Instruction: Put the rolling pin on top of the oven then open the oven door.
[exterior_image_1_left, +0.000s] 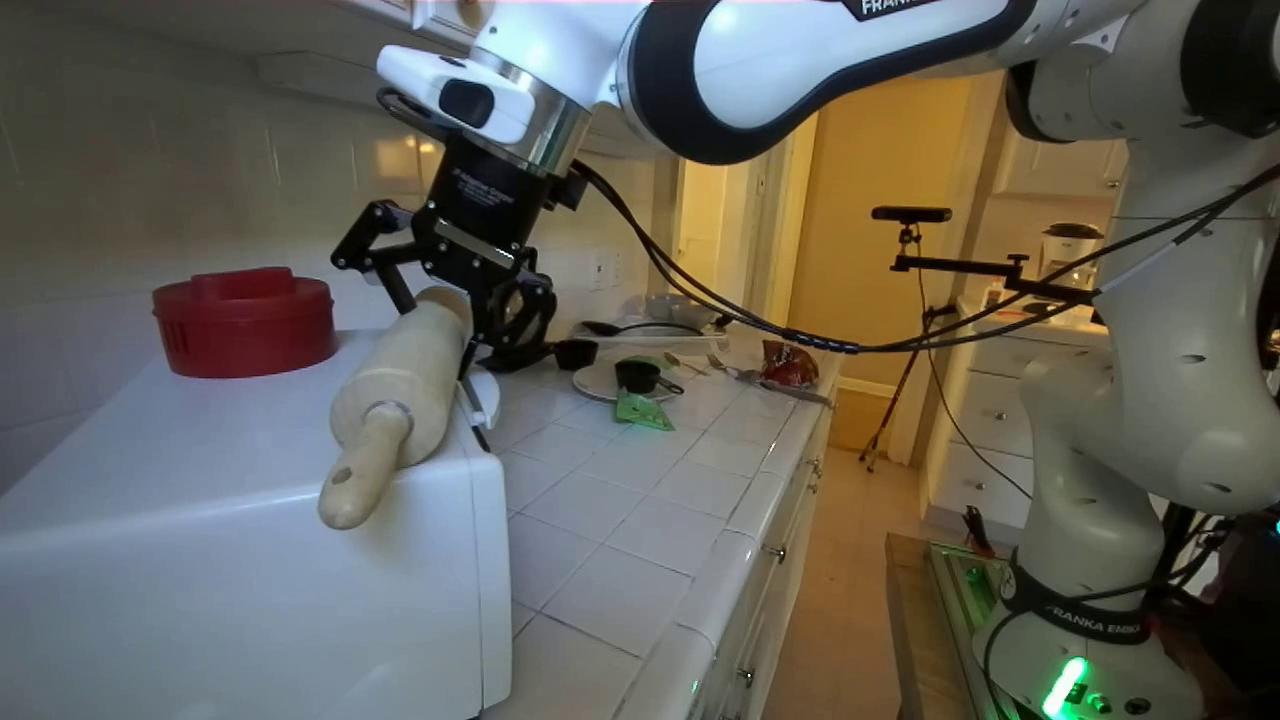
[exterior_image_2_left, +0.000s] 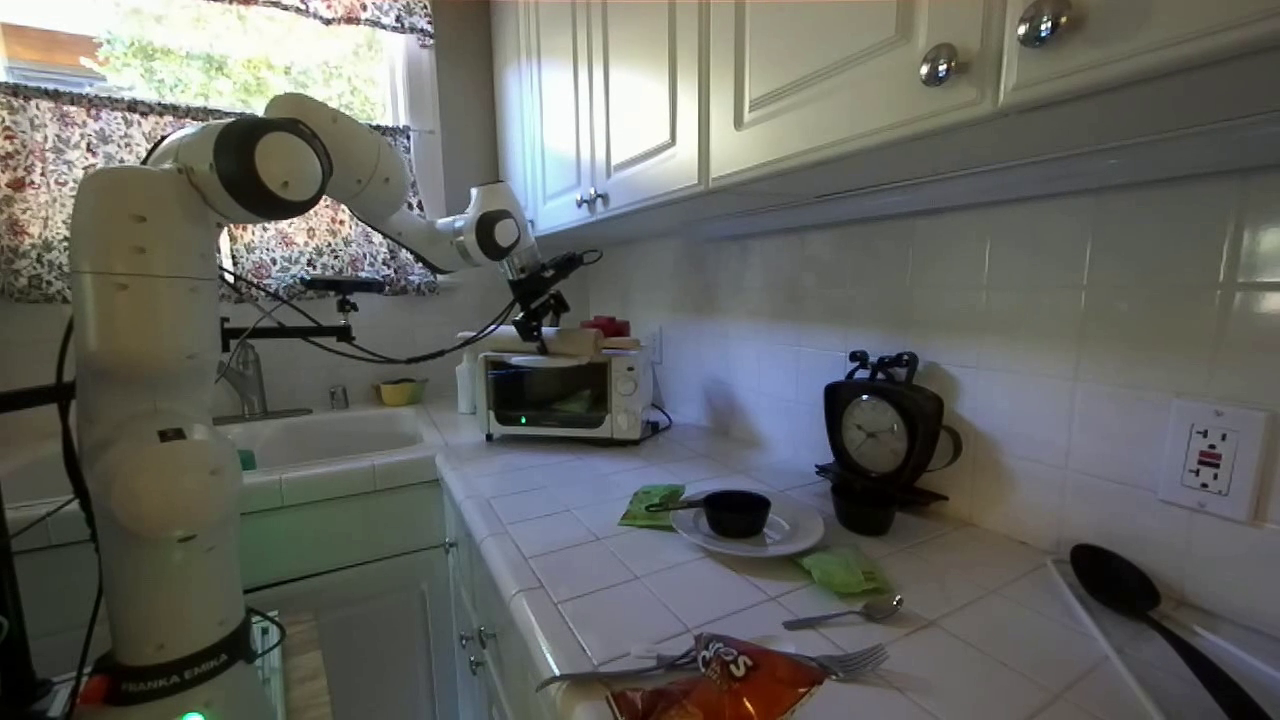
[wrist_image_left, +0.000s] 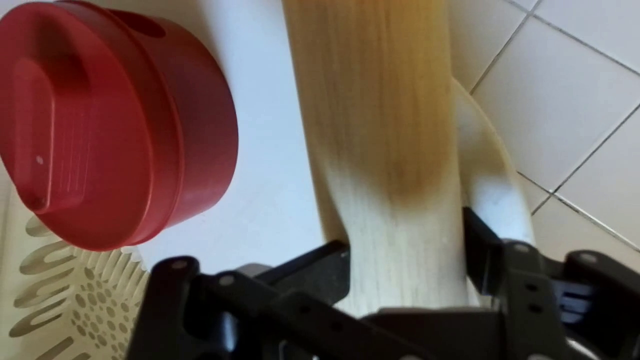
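1. The black two-fingered gripper (wrist_image_left: 407, 255) holds the pale tan wooden rolling pin (exterior_image_1_left: 400, 385), jaws against both its sides.
2. The rolling pin lies on the white boxy oven (exterior_image_1_left: 250, 600) along the top front edge; one end juts past the side edge.
3. Behind it stands a round red lidded container (exterior_image_1_left: 245, 325), oven top showing between.
4. The white-framed oven door (exterior_image_2_left: 548, 395), dark-windowed, stands closed.
5. White tiled counter (exterior_image_1_left: 600, 510) runs between the oven and a green packet (exterior_image_1_left: 642, 411).

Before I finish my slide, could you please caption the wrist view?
Gripper closed on the wooden rolling pin over the white oven, red container alongside.
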